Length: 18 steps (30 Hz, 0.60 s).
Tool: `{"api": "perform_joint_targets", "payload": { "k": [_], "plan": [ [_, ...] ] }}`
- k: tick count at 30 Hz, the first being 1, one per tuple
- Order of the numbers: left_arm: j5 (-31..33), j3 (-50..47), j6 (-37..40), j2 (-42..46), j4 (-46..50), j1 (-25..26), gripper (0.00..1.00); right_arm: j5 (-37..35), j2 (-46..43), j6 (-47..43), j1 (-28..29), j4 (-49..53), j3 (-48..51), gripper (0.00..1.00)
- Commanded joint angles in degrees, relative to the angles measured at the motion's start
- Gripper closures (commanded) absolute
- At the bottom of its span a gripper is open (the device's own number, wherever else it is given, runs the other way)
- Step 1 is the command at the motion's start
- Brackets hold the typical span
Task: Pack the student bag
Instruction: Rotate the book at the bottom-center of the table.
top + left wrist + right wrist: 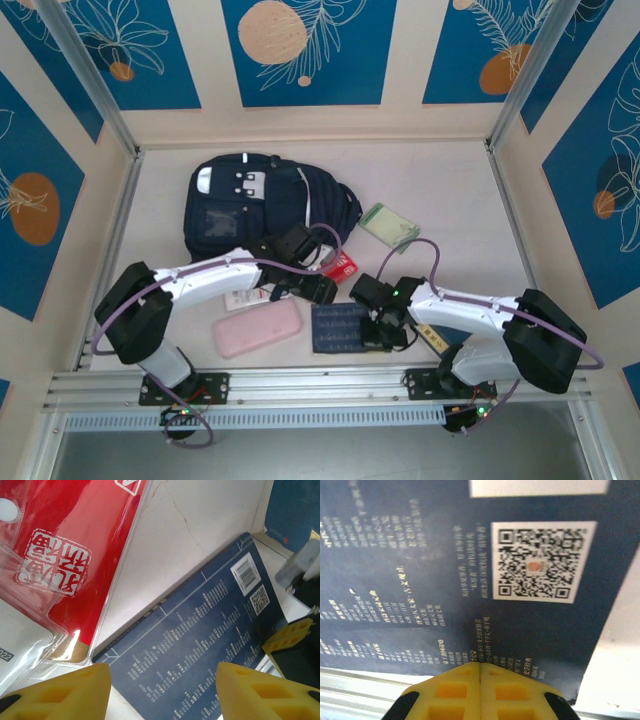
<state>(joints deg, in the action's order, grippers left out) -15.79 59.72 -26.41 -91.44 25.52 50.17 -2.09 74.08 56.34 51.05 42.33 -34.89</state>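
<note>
The student bag (262,205), navy with white stripes, lies flat at the back left of the table. A navy book (339,327) with white print lies near the front edge. My left gripper (318,291) hovers open over the book's far left corner (200,630), nothing between its yellow fingers (160,682). Just behind it lies a red packet in clear plastic (65,555). My right gripper (386,328) is at the book's right side, its fingers shut together with their tips (480,667) against the printed cover (420,580) near its edge.
A pink pencil case (257,328) lies left of the book, and a small white item (240,300) sits under the left arm. The red packet (342,266) is beside the bag. A green notebook (390,225) lies at the back right. The metal rail (320,380) runs along the front.
</note>
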Motion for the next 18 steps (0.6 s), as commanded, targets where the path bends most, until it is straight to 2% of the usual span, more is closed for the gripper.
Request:
{"api": "perform_joint_targets", "payload": {
  "k": [1,3,6,9,13,18],
  "plan": [
    [0.4,0.6,1.2,-1.6,-1.0,0.4,0.44,-13.5,1.2,2.2,-5.2,-6.9,2.1,0.90],
    [0.0,0.6,1.2,-2.3,-1.1,0.4,0.44,-17.0,-0.9,1.8,-7.1,-6.8,1.3,0.88],
    [-0.2,0.6,1.2,-2.6,-1.0,0.4,0.44,-22.2,-4.1,-0.4,-8.1,-3.8,-1.4,0.78],
    [0.0,0.7,1.5,-2.9,-1.0,0.4,0.44,-23.1,-8.1,-2.9,-7.9,-1.5,-3.0,0.72],
    [-0.6,1.0,1.5,-4.3,-1.8,0.4,0.45,-15.8,-14.0,-4.2,-8.1,-2.7,0.0,0.71],
    [-2.9,1.8,1.3,-7.5,-2.6,0.2,0.46,-3.8,-20.0,-3.5,-8.7,-8.9,7.0,0.77]
  ]
}}
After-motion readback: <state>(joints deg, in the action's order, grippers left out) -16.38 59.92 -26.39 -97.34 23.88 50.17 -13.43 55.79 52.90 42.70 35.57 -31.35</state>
